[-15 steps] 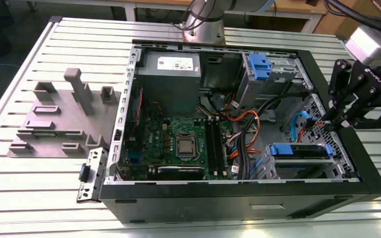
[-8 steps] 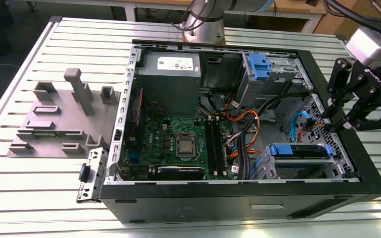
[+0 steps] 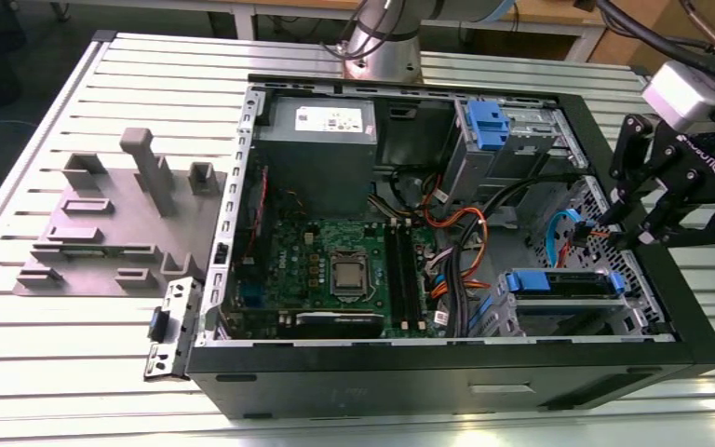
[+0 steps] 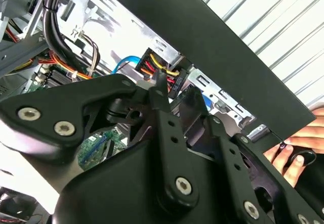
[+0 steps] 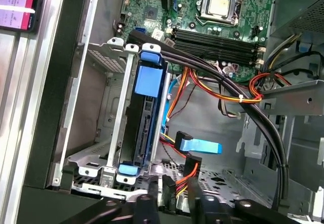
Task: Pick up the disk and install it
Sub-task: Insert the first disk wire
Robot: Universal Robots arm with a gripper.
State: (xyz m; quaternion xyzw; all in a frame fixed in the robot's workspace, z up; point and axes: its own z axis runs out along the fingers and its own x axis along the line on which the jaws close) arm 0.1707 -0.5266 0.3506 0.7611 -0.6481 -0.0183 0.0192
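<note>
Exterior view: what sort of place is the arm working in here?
Probably a lab or workshop test bench: an opened computer case lies on a slatted metal table, a grey holder block sits beside it, and the arm's claw hangs at the case's edge.

The disk [image 3: 565,282] [image 5: 147,118], edged by its blue carrier frame, is sitting on edge inside the metal drive cage [image 5: 114,128].

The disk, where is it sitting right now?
The disk sits on edge in the metal drive cage inside the computer case, at the exterior view's lower right, beside the orange cables; the claw hovers just above.
</note>
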